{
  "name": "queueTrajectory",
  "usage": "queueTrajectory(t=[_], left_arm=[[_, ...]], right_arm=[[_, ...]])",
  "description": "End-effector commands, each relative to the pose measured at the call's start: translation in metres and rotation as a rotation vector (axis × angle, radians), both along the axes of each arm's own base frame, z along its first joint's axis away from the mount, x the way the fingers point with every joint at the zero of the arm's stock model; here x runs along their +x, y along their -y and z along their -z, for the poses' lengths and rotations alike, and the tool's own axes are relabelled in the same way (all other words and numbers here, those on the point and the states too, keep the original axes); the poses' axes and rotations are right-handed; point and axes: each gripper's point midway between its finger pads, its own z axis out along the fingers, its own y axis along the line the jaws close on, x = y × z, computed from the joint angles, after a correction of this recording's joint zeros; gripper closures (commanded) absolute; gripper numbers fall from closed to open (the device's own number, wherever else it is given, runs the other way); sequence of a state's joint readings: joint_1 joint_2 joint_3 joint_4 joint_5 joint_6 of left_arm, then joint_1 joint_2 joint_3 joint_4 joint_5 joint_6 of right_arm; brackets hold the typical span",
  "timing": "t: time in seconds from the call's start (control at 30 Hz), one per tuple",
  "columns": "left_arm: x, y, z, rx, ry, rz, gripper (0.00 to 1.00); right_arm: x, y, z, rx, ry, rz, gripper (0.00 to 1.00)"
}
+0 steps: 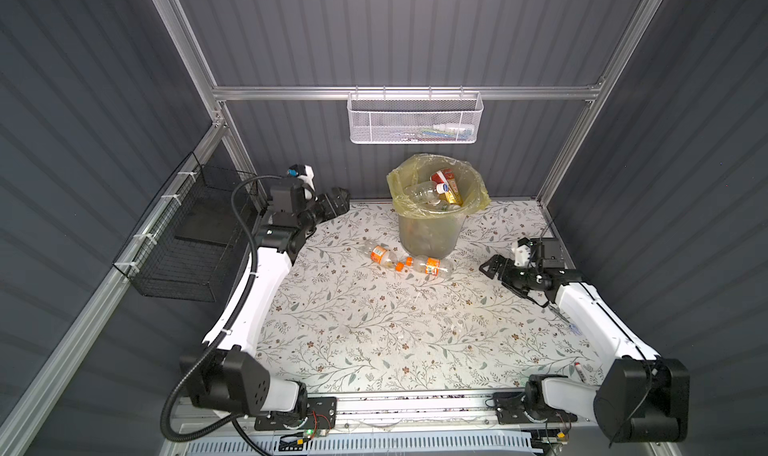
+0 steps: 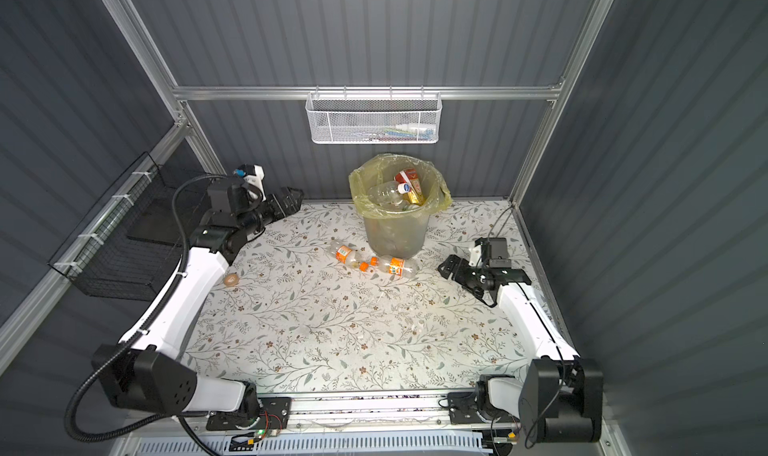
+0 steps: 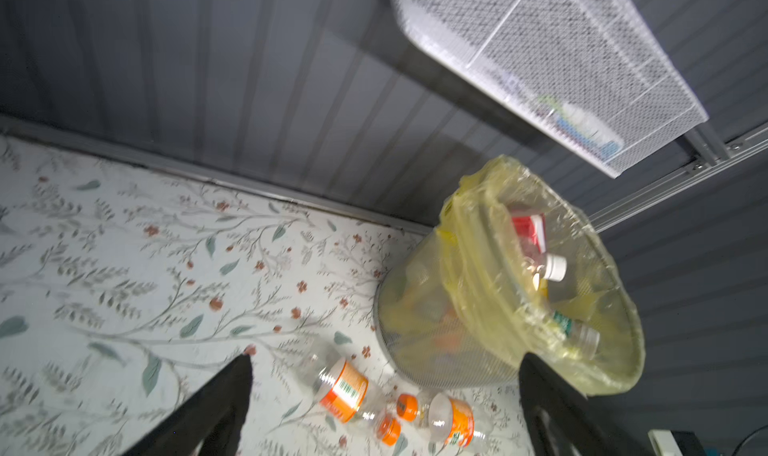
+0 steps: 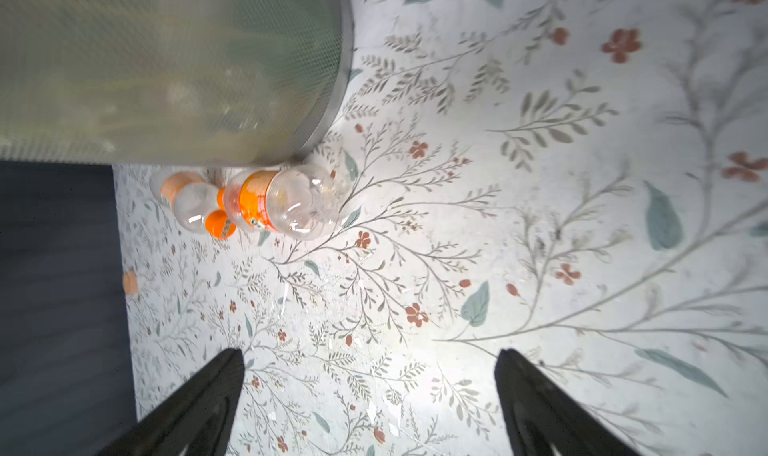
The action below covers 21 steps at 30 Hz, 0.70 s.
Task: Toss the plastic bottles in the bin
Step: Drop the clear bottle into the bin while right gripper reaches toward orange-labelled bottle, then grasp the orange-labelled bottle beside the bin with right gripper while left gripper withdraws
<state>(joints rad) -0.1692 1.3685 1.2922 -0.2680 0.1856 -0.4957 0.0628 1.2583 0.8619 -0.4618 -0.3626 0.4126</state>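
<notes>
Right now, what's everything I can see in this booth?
Table: one, white floral, under everything.
Bin: one, grey with yellow bag, table's rear middle.
Loose bottles: two, clear with orange labels, lying before the bin.
Binned bottles: several, clear, beside a red and yellow packet, inside bin.
White basket: one, white mesh, rear wall above bin.
Black basket: one, black wire, left wall.
Ring: one, tan, beside left arm.
Left pincer: one, black, open, left rear.
Right pincer: one, black, open, right of loose bottles.

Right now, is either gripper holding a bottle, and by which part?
Nothing is held: the left gripper and the right gripper are both open and empty.
</notes>
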Motion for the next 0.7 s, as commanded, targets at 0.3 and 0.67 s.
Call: queueTrajectory(t=[0.3, 0.67], left_arm=[[-0.024, -0.002, 0.138, -0.07, -0.308, 0.014, 0.0], [-0.032, -0.013, 0.159, -0.091, -0.342, 0.002, 0.0]], right_arm=[[0.039, -0.099, 0.004, -0.631, 0.259, -0.673, 0.04], [0.07, -0.14, 0.041, -0.779, 0.267, -0.99, 0.05]])
